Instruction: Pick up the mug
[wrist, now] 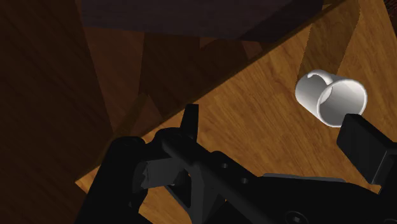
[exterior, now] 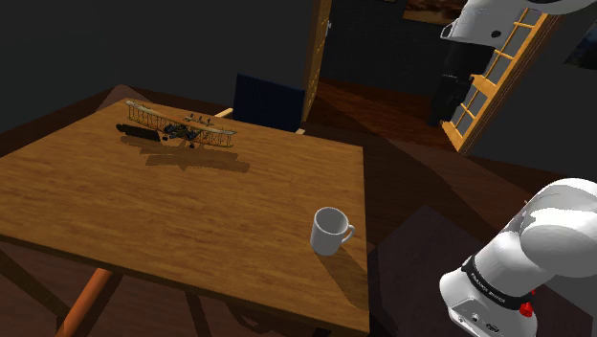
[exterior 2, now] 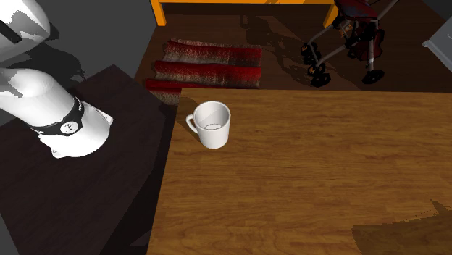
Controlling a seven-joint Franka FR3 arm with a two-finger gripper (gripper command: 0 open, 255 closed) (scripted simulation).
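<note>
Where the shoulder view looks down over the brown wood-grain table (exterior: 191, 211), the white cylindrical mug (exterior: 330, 230) stands upright toward the tabletop's five o'clock. It is close to the edge nearest the arm, with its loop handle turned to three o'clock. Well apart from it, at about ten o'clock on the table, rests a tan model biplane with a dark body (exterior: 182, 129). A dark blue block (exterior: 271, 101) stands behind the table at twelve o'clock. The rounded white arm base (exterior: 536, 254) sits at the picture's four o'clock, and an orange lattice frame (exterior: 490, 81) leans at one o'clock.

From the second exterior view the mug (exterior 2: 211, 124) stands near the table's (exterior 2: 304, 181) eleven o'clock corner. Its handle points to nine o'clock, toward the dark box stand (exterior 2: 94, 203) that carries the arm base (exterior 2: 61, 123). A red striped rug (exterior 2: 210, 69) lies on the floor at twelve o'clock from the mug, and a dark wheeled frame (exterior 2: 348, 36) stands at two o'clock.

Along the wrist view the black two-finger hand (wrist: 275, 124) has its fingers well apart, with bare table wood (wrist: 254, 95) between them. The mug (wrist: 331, 98) lies outside that gap, just beyond one finger (wrist: 362, 143), whose tip overlaps its rim; whether they touch I cannot tell
</note>
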